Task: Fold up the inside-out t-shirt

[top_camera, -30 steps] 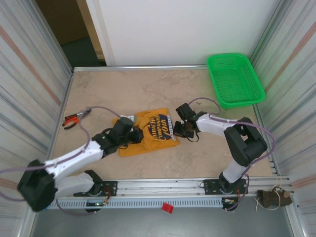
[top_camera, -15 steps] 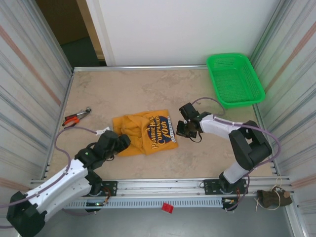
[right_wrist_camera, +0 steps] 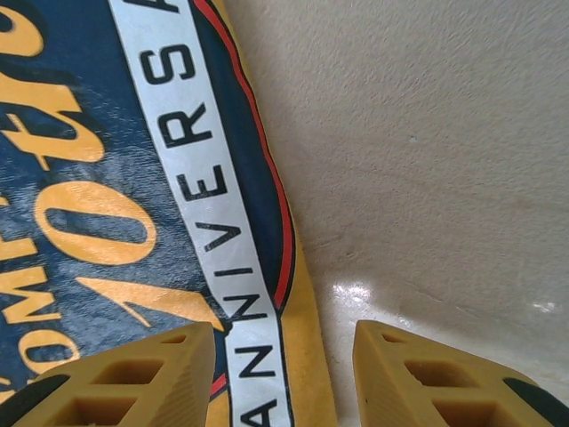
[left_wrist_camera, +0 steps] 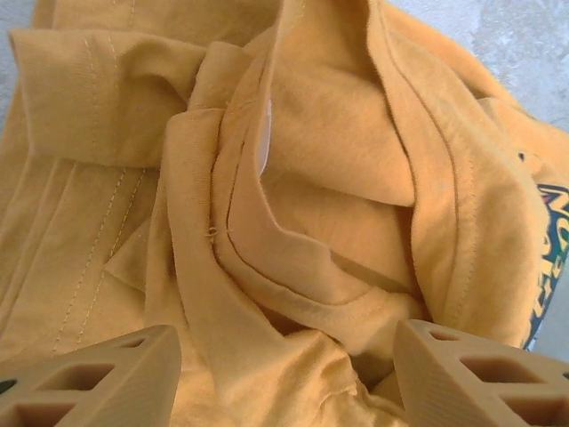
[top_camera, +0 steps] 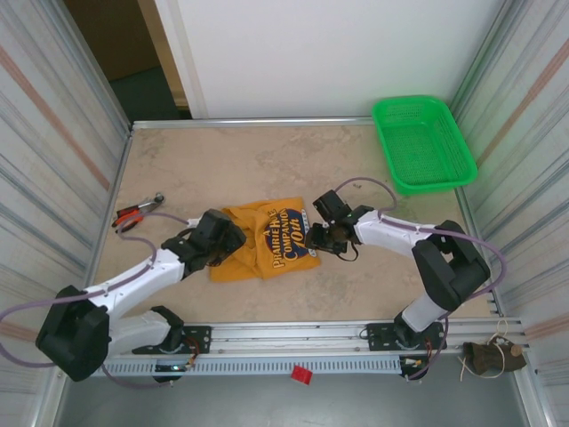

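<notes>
The mustard t-shirt [top_camera: 267,238] lies bunched in a rough square at the table's middle, its dark rounded print [top_camera: 289,238] facing up on the right half. In the left wrist view the t-shirt [left_wrist_camera: 293,187] shows folds, a collar seam and a sliver of white label [left_wrist_camera: 265,133]. My left gripper [top_camera: 227,238] sits at the shirt's left edge, open, its fingers [left_wrist_camera: 480,378] straddling bunched cloth. My right gripper [top_camera: 322,233] is at the shirt's right edge, open, with the print's border [right_wrist_camera: 204,160] and bare table between its fingers [right_wrist_camera: 418,378].
A green plastic basket [top_camera: 422,142] stands at the back right. Red-handled pliers [top_camera: 135,213] lie near the left wall. Metal walls close in both sides, and a rail runs along the near edge.
My left gripper has turned and come down a little at the shirt's left edge. My right gripper has stayed at the shirt's right edge.
</notes>
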`<state>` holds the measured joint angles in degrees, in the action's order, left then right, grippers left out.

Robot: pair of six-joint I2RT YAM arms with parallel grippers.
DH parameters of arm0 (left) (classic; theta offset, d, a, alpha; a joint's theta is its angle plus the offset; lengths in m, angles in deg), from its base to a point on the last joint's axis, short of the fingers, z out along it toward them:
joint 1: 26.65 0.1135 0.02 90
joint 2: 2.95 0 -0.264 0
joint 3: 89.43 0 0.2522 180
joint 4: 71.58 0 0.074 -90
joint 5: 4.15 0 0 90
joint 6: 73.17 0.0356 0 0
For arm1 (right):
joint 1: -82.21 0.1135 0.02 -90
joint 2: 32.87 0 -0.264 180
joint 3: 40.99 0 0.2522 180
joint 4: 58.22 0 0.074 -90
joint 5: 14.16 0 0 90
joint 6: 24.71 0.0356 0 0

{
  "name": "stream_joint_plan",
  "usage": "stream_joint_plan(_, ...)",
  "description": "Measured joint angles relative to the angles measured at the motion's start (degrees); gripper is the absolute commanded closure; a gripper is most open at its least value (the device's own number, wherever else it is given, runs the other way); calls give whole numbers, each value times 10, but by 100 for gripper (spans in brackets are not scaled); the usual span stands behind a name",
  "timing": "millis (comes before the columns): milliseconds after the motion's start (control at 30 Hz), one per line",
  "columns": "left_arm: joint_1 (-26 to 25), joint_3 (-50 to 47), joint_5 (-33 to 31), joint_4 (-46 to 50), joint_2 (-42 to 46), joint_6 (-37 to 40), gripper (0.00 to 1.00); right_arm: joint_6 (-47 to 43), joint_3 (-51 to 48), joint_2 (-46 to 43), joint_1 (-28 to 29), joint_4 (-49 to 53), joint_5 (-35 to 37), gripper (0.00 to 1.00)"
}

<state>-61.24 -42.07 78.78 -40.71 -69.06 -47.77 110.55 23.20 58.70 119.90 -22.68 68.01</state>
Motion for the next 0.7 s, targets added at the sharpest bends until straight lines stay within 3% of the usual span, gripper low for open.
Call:
stream_joint_plan(67, 0, 4, 0, -5, -22, -4, 41, 7, 0, 11, 1, -6, -2, 64)
stream_joint_plan(167, 1, 7, 0, -9, -54, -13, 50, 14, 0, 30, 1, -12, -8, 84)
stream_joint_plan(233, 4, 7, 0, -11, -70, -19, 82, 19, -1, 35, 1, -11, -6, 100)
stream_joint_plan(267, 7, 7, 0, -12, -76, -18, 99, 23, -1, 35, -2, -14, -10, 100)
stream_joint_plan(467, 20, 7, 3, -2, -54, -14, 100, 40, -11, 34, -11, -38, -14, 100)
stream_joint_plan(667, 17, -22, 11, 48, 108, -37, 100, 53, -25, 28, -24, -63, -17, 100)
stream_joint_plan(700, 13, -36, 10, 58, 137, -50, 90, 54, -25, 28, -24, -65, -16, 100)
